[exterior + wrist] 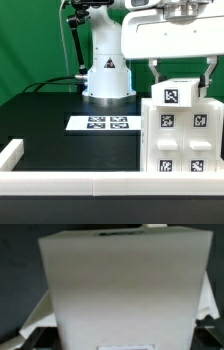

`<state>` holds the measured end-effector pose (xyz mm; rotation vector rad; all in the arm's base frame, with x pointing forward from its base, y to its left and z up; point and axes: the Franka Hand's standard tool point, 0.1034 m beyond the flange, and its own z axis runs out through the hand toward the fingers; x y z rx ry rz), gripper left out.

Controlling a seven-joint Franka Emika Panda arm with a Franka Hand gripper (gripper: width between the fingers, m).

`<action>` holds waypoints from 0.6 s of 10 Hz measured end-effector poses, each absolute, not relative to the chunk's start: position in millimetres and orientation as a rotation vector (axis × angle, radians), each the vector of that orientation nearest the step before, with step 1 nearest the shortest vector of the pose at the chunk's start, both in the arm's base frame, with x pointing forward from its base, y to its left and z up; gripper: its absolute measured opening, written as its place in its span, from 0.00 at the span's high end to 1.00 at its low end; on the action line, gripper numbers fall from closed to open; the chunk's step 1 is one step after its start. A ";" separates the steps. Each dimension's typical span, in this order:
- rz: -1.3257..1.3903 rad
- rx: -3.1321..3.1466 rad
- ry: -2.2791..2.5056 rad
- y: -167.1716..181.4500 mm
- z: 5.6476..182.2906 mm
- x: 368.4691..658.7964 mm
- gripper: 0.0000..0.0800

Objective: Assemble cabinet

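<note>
The cabinet [180,135] is a white plastic box with black-and-white tags. It stands upright on the black table at the exterior view's right, close to the front rail. Its narrower upper part [176,95] carries two tags, and its wider lower part shows several. My gripper [181,84] reaches down from above, with one finger on each side of the upper part, and looks shut on it. In the wrist view the cabinet [120,286] fills the picture and my gripper [122,339] straddles it. White side panels [36,317] stick out lower down. The fingertips are barely visible.
The marker board [100,123] lies flat on the table in front of the robot base [107,75]. A low white border rail [60,184] runs along the front edge and turns up at the exterior view's left [10,152]. A green backdrop stands behind.
</note>
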<state>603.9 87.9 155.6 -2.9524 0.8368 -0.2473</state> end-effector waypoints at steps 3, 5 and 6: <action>-0.230 -2.876 1.035 89.3 155.5 602.9 0.30; -0.210 -2.797 1.199 90.6 155.4 602.0 0.30; -0.204 -2.764 1.264 90.9 155.3 601.9 0.30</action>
